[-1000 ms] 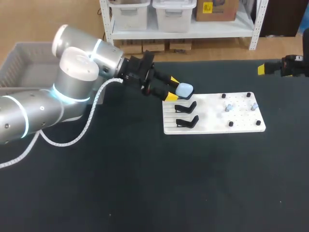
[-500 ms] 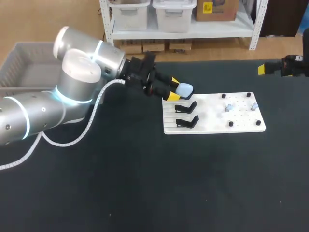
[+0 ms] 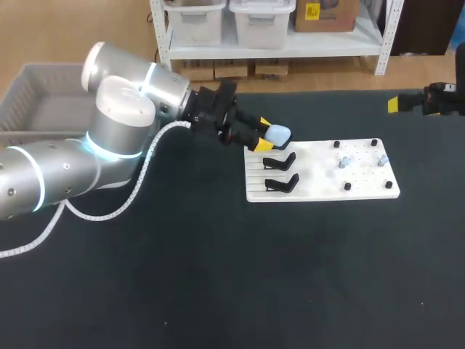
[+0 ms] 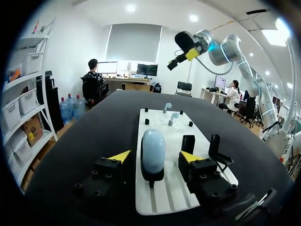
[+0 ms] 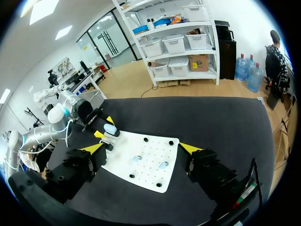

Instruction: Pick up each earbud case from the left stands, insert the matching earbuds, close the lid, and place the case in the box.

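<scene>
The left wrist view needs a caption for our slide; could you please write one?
Left gripper, fingers open, straddles the pale blue earbud case on its black stand on the white board.

The left arm (image 3: pixel 109 138) reaches in low, wrist stretched toward the middle. The left gripper (image 4: pixel 155 156) has its fingers parted, yellow tips level with each other. The right arm (image 4: pixel 230 47) is raised high. The right gripper (image 5: pixel 142 148) is spread wide, angled downward.

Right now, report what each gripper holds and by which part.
Nothing. The left gripper straddles the pale blue rounded earbud case, fingers open, clear of its sides. The right gripper is empty.
</scene>
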`<state>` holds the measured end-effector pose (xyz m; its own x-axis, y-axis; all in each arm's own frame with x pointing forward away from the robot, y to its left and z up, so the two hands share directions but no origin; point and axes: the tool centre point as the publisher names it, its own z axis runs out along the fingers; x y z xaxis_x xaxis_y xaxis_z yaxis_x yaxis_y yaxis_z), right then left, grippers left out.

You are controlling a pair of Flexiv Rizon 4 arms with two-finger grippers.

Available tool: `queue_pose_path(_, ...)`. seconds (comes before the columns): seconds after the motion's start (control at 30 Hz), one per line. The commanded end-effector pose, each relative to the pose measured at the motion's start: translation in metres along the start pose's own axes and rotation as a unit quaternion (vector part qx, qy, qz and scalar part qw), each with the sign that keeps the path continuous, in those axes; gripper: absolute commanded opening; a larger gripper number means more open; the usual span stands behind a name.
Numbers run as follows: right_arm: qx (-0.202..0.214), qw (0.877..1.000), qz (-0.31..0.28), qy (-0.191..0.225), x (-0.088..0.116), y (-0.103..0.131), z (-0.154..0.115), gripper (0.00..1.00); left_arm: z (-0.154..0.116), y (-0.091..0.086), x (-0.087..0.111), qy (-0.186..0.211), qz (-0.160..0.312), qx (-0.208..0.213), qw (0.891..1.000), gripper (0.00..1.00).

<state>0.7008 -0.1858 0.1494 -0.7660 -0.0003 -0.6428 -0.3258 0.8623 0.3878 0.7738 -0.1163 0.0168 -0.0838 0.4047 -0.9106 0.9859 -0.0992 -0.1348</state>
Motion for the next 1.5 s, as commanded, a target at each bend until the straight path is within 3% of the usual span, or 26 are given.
queue_pose_path(0.03,0.001,1.000,0.000,0.000,0.000,0.000,0.000,1.00,0.002,0.000,0.001,-0.001,0.001,-0.001,1.000,0.59)
queue_pose_path(0.33,0.001,1.000,0.000,0.000,0.000,0.000,0.000,1.00,0.004,0.004,0.001,0.000,0.001,0.003,1.000,0.57)
queue_pose_path(0.87,0.001,1.000,0.000,0.000,0.000,0.000,0.000,1.00,0.010,0.005,0.000,0.003,0.000,0.008,1.000,0.38)
queue_pose_path(1.13,0.001,1.000,0.000,0.000,0.000,0.000,0.000,1.00,0.007,0.004,-0.001,0.007,0.001,0.001,1.000,0.00)
queue_pose_path(1.5,0.001,1.000,0.000,0.000,0.000,0.000,0.000,1.00,-0.022,-0.009,-0.019,-0.011,0.016,-0.023,1.000,0.00)
